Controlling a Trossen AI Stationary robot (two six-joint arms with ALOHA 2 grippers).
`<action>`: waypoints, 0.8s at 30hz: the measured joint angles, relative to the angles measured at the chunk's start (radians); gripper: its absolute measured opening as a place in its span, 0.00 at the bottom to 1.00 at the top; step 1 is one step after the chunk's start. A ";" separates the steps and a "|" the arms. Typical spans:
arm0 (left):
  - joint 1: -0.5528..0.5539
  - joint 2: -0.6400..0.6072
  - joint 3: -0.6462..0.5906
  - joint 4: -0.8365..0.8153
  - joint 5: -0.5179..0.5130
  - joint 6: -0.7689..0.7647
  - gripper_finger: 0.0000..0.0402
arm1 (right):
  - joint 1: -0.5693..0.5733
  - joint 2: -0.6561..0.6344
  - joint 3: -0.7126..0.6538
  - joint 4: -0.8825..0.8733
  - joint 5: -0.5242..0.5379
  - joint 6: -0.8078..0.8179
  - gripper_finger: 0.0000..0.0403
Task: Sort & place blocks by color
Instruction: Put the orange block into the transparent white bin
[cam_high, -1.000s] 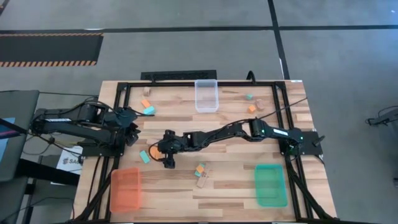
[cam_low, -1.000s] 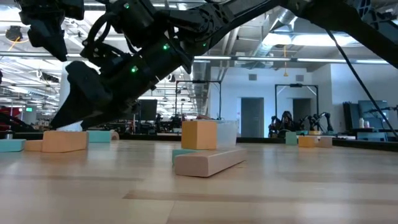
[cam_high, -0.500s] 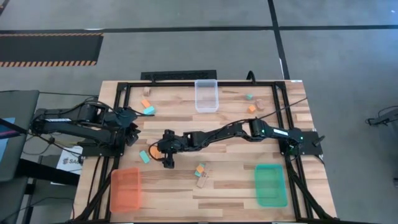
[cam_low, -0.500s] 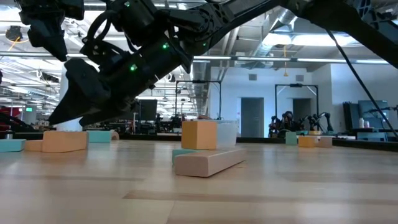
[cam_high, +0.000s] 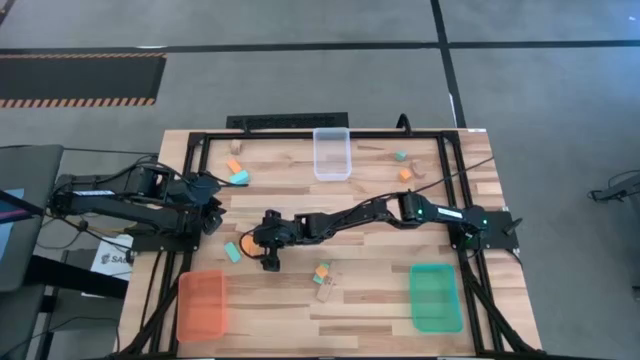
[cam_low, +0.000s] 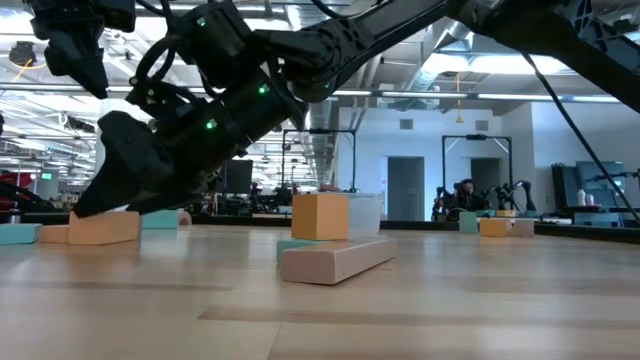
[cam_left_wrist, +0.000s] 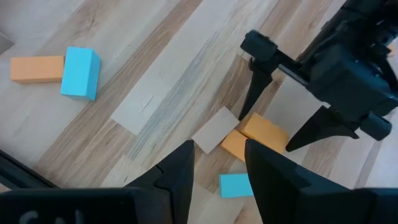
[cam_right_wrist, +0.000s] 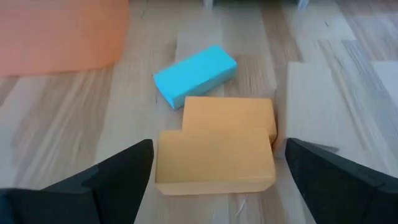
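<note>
My right gripper (cam_high: 263, 250) is open, low over the table left of its middle. Its fingers stand on either side of two orange blocks (cam_right_wrist: 216, 146) that lie against each other, touching neither. A tan block (cam_right_wrist: 311, 102) lies beside them and a teal block (cam_right_wrist: 194, 73) just beyond. My left gripper (cam_high: 212, 215) is open and empty at the table's left, above this group. More blocks lie flat: an orange (cam_high: 234, 166) and a teal (cam_high: 240, 177) at the far left, a small stack (cam_high: 322, 275) at the middle, and a teal (cam_high: 400, 156) and an orange (cam_high: 405, 174) at the far right.
A clear tray (cam_high: 332, 153) stands at the far middle, an orange tray (cam_high: 203, 303) at the near left and a teal-green tray (cam_high: 436, 297) at the near right. My right arm (cam_high: 380, 212) reaches across the table's middle.
My right gripper has sunk toward the table, so its open fingers now stand lower around the orange blocks. The blocks have not moved.
</note>
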 joint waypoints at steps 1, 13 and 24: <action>0.000 0.000 0.000 0.000 0.000 0.000 0.32 | 0.000 0.000 0.000 0.000 0.000 0.000 0.97; 0.000 0.000 0.000 0.000 -0.001 0.010 0.32 | 0.001 0.001 0.000 -0.013 -0.004 0.008 0.97; 0.000 0.000 0.000 0.000 -0.001 0.010 0.32 | 0.000 0.001 0.000 -0.014 -0.028 0.000 0.94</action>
